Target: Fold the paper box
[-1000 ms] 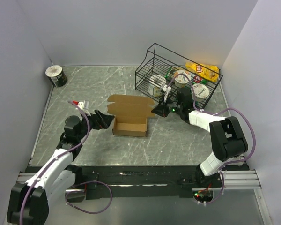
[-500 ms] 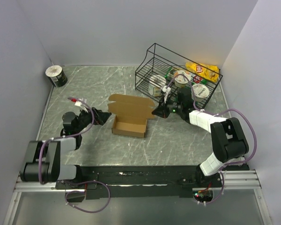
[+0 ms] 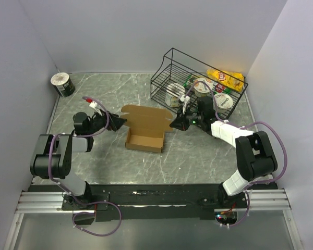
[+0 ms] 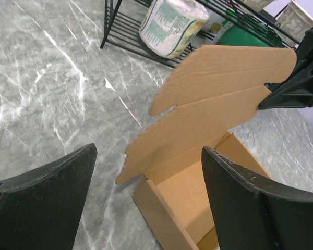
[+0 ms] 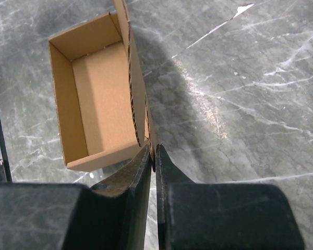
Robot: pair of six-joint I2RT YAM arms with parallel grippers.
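While the right gripper (image 3: 173, 123) is clenched on the right edge of its raised lid, the plain brown cardboard paper box (image 3: 144, 140) sits mid-way across the grey marbled table (image 3: 198, 156), tray open upward. Left gripper (image 3: 120, 123): released, jaws spread wide at the lid's left edge, grasping nothing.

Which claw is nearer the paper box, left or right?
Right. The right claw pinches the right edge of the paper box lid; the left claw hangs open just off the lid's left side.
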